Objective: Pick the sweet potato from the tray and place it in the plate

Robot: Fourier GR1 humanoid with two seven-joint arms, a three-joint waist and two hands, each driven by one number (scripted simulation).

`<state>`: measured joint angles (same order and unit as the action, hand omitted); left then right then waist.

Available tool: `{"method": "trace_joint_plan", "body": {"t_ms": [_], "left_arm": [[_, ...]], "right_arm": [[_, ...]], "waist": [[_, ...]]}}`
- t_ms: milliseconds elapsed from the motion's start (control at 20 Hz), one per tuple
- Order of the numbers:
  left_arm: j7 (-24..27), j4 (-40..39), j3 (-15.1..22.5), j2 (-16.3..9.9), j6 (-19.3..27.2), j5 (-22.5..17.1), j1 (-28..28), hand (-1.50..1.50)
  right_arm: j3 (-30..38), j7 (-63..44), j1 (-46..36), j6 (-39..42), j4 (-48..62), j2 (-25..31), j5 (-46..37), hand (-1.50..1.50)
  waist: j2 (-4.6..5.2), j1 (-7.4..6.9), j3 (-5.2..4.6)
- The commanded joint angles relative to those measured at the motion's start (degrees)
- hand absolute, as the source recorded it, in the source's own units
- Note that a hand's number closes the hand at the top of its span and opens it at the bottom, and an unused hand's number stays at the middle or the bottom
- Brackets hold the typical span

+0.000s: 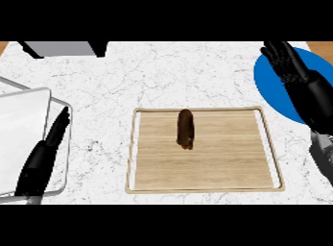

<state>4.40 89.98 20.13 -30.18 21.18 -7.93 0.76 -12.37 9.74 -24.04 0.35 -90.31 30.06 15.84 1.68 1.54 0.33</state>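
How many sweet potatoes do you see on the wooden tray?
1. The sweet potato lies lengthwise near the middle of the wooden tray, slightly toward its far side. Nothing hides any part of the tray.

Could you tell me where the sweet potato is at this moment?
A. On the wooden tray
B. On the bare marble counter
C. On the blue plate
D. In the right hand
A: the sweet potato lies on the wooden tray, in its upper middle, with neither hand touching it; the right hand shows over the blue plate, which holds nothing that can be seen.

sweet potato point(186, 128) on tray point(204, 184), plate point(271, 91) right
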Motion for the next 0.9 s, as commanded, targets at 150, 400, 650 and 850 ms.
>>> {"method": "trace_joint_plan", "body": {"t_ms": [150,400,650,850], "left_arm": [[-7.84,-1.55,-0.54,3.88,2.82,-3.02,-2.18,0.0],[-10.52,-1.71,2.69,6.6,4.62,-3.17,0.43,0.0],[-12.15,-5.64,-1.04,8.05,4.58,-5.98,-2.45,0.0],[-14.61,-4.79,-0.06,8.48,4.15,-4.74,-3.84,0.0]], "right_arm": [[-13.23,-18.81,-6.55,-5.67,6.03,-9.93,-6.89,1.5],[-23.35,-19.16,-15.15,1.29,7.02,11.03,-32.62,1.5],[-20.88,-27.48,-4.7,-19.02,11.38,-8.47,-32.1,1.5],[-20.83,-14.15,0.71,-14.04,10.48,-12.36,-23.64,-1.5]], "waist": [[-1.07,-3.38,-0.6],[-2.76,-4.96,-2.42],[-1.21,-1.36,-0.28],[-1.53,-1.68,-0.28]]}}
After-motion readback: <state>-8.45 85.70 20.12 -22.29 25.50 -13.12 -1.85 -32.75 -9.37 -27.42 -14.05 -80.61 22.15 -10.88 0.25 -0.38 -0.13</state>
